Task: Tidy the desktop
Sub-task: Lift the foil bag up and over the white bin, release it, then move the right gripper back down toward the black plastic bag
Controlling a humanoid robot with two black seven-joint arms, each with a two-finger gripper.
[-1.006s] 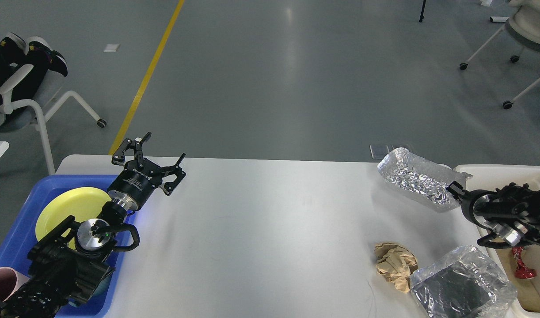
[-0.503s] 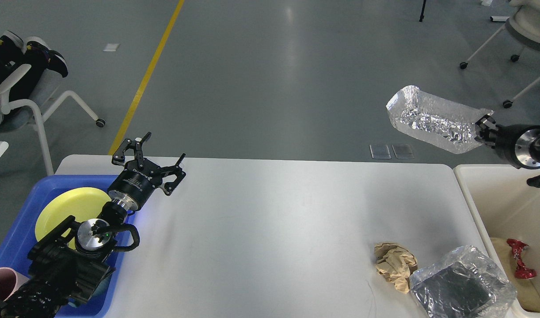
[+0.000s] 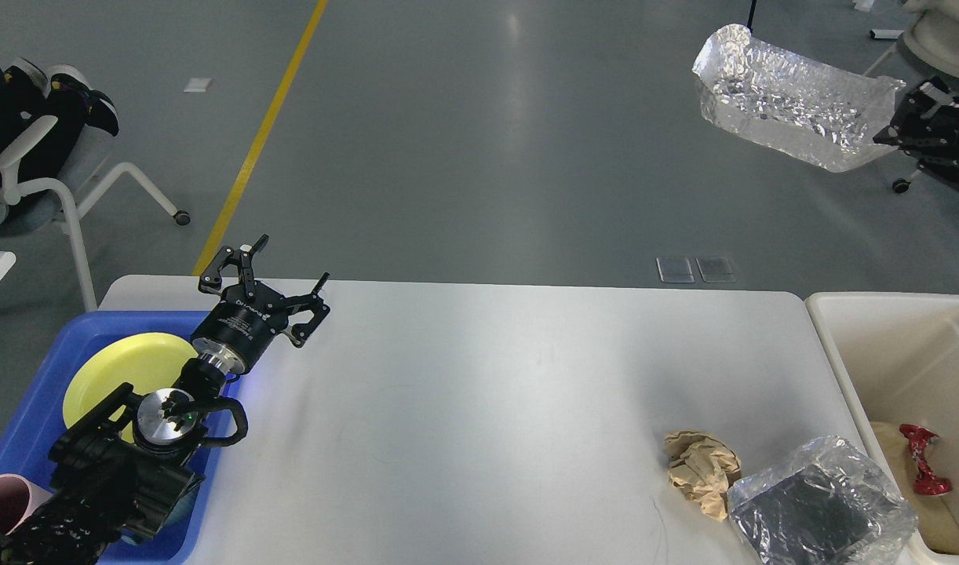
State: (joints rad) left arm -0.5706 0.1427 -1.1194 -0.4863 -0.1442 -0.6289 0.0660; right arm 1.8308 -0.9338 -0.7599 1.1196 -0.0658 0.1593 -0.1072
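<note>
Right tool [image 3: 887, 135] gripping foil tray [image 3: 789, 98]

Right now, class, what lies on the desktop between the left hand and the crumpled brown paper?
Nothing: in the head view, the desktop is bare between the left hand and the crumpled brown paper.

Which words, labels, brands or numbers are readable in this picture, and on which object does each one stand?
No text can be read with certainty.
Left gripper: small white lettering on its black body, too small and tilted to read.
Foil tray in the right gripper, foil container, crumpled paper, blue tray, yellow plate, beige bin, desktop: no print visible.
</note>
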